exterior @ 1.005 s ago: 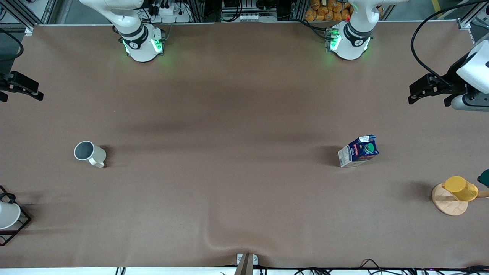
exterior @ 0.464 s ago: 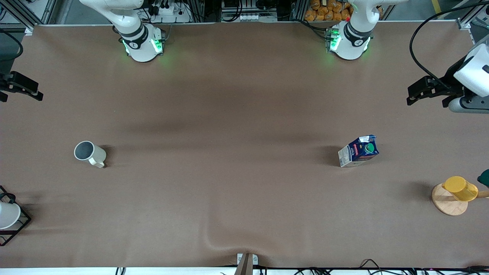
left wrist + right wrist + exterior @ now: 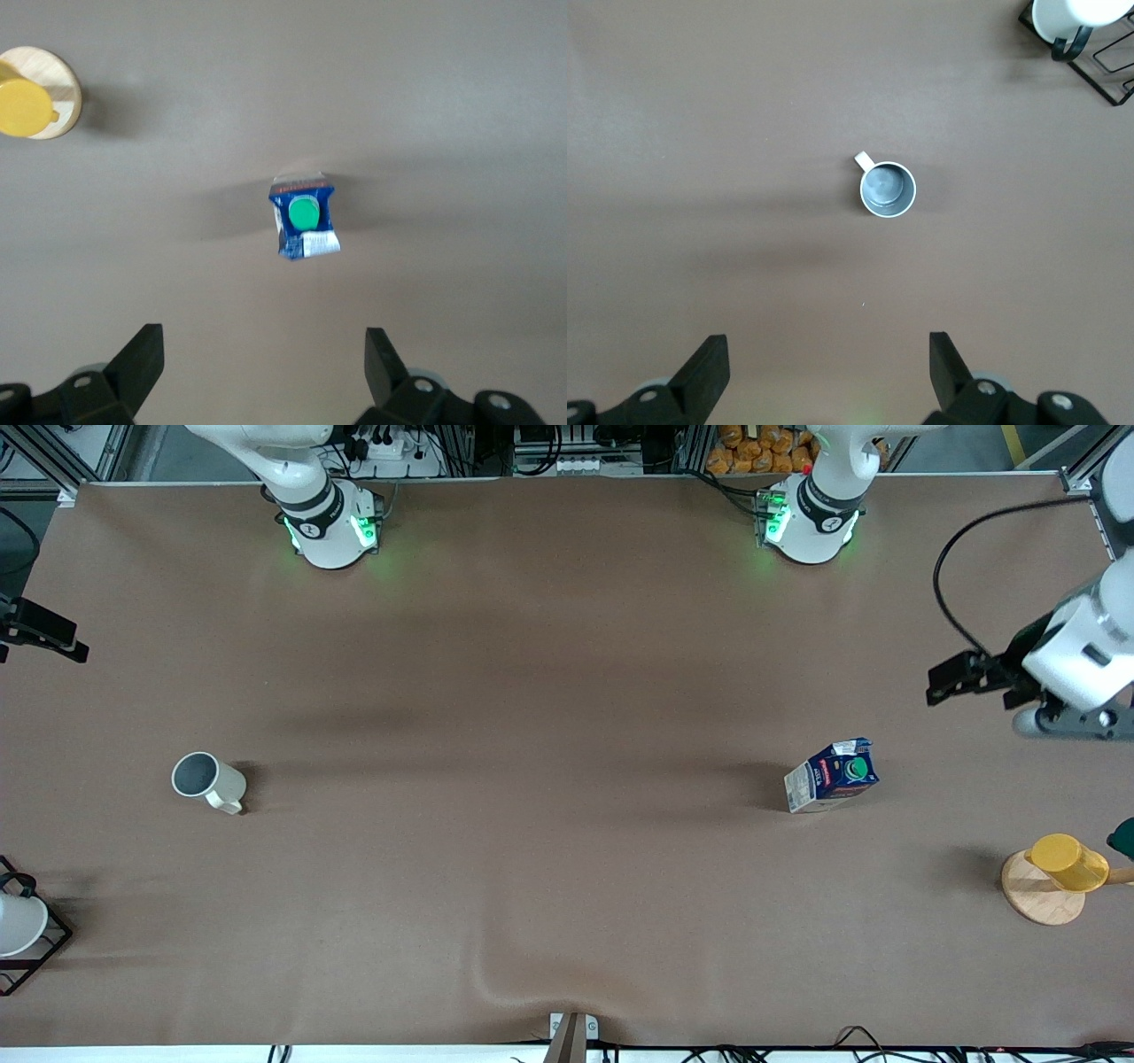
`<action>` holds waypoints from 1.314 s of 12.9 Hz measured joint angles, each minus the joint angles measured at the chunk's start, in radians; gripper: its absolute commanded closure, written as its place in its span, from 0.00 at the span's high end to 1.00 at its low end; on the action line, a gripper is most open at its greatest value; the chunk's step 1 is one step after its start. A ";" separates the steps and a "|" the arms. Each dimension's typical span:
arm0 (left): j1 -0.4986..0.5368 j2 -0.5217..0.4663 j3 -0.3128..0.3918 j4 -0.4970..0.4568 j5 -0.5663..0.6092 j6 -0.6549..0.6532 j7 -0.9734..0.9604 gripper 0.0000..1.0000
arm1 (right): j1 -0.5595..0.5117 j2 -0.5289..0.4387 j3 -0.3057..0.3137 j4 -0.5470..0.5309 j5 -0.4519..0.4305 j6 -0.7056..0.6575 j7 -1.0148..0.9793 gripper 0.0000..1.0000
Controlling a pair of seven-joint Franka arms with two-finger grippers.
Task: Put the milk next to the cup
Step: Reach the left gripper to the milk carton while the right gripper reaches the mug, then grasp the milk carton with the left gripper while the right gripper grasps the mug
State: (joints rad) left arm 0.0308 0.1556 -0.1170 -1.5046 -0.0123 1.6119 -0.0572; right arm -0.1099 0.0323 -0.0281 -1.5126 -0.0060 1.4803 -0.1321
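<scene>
The milk point(image 3: 833, 775) is a dark-blue carton with a green cap, standing toward the left arm's end of the table. In the left wrist view the milk point(image 3: 304, 221) is seen from above, well clear of the fingers. My left gripper point(image 3: 974, 685) hangs open and empty over the table near that end, apart from the carton; the left gripper point(image 3: 264, 354) has only table between its fingers. The cup point(image 3: 205, 779), a cream mug with a grey inside, stands toward the right arm's end, and the cup point(image 3: 888, 188) sits upright. My right gripper point(image 3: 31, 640) hovers open at that table end; the right gripper point(image 3: 828, 359) is empty.
A yellow cup on a round wooden stand point(image 3: 1054, 872) sits near the left arm's end, nearer the camera than the milk. A white cup in a black wire rack point(image 3: 19, 930) sits at the right arm's end. A wrinkle in the brown cover point(image 3: 496, 979) lies near the front edge.
The left gripper has swung over the table toward the milk. The right gripper has drawn slightly outward at its table end. Milk and cup have not moved.
</scene>
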 measured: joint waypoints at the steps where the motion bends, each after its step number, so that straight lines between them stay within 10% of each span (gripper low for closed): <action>1: 0.000 0.027 0.000 -0.003 0.000 0.025 -0.029 1.00 | 0.000 0.016 0.002 0.000 0.000 0.001 -0.004 1.00; 17: -0.028 0.150 -0.006 -0.166 0.026 0.301 -0.193 1.00 | -0.084 0.376 0.004 -0.006 -0.053 0.193 -0.048 1.00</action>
State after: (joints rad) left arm 0.0028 0.3058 -0.1234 -1.6709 0.0141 1.9127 -0.2500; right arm -0.1942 0.4080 -0.0237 -1.5186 -0.0590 1.6733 -0.1799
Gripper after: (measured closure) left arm 0.000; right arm 0.000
